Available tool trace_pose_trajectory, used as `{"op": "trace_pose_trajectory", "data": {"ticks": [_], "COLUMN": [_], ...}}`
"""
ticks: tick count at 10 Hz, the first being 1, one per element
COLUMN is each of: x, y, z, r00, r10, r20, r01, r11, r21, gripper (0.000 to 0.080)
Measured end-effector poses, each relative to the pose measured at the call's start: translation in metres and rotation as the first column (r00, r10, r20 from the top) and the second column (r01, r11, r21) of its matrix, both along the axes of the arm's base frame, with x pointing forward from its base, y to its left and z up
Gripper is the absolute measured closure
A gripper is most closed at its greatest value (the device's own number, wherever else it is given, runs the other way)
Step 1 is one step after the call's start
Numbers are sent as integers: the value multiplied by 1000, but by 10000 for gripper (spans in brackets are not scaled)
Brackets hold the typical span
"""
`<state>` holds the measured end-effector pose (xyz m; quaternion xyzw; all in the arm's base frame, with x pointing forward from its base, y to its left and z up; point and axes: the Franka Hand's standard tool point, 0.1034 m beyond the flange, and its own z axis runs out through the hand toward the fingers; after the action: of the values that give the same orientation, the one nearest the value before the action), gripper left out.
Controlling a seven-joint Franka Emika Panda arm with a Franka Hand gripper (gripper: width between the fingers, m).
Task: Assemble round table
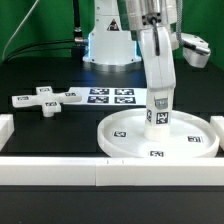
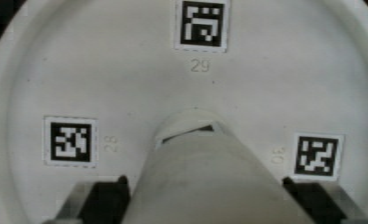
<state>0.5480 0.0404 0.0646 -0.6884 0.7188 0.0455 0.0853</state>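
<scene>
**Exterior view.** The large white rimmed round plastic disc [image 1: 125,146] lies flat on the black worktop [image 1: 40,60] at lower right of the frame. Inside it, near its middle, stands the short thick white cylinder leg [image 1: 160,121], long axis vertical. The gripper [image 1: 159,108] grasps the leg from above. The white cross-shaped piece [image 1: 45,100] lies flat at middle left, near the marker board [image 1: 110,97].

**Wrist view only.** Dark fingers [image 2: 106,200] press against opposite sides of the leg [image 2: 202,165]. Three black-and-white square tags [image 2: 71,140] sit on the disc's floor [image 2: 92,80].

Exterior view fronts the scene; wrist view looks closely onto disc [image 2: 145,100].
</scene>
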Motion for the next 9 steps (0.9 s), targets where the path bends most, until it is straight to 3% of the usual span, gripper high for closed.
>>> {"op": "trace_pose_trajectory", "data": {"ticks": [1,2,5,8,9], "x": [0,1,1,7,9], "y": [1,3,3,5,4], "z": [0,1,1,5,5], "r00": [1000,996,945,778,685], "r10": [8,94,323,625,724], "r20": [0,5,47,69,79], "r01": [-8,-94,-322,-622,-719], "r11": [1000,996,946,781,689], "r21": [-1,-5,-23,-64,-86], "gripper": [328,189,152,151,151]}}
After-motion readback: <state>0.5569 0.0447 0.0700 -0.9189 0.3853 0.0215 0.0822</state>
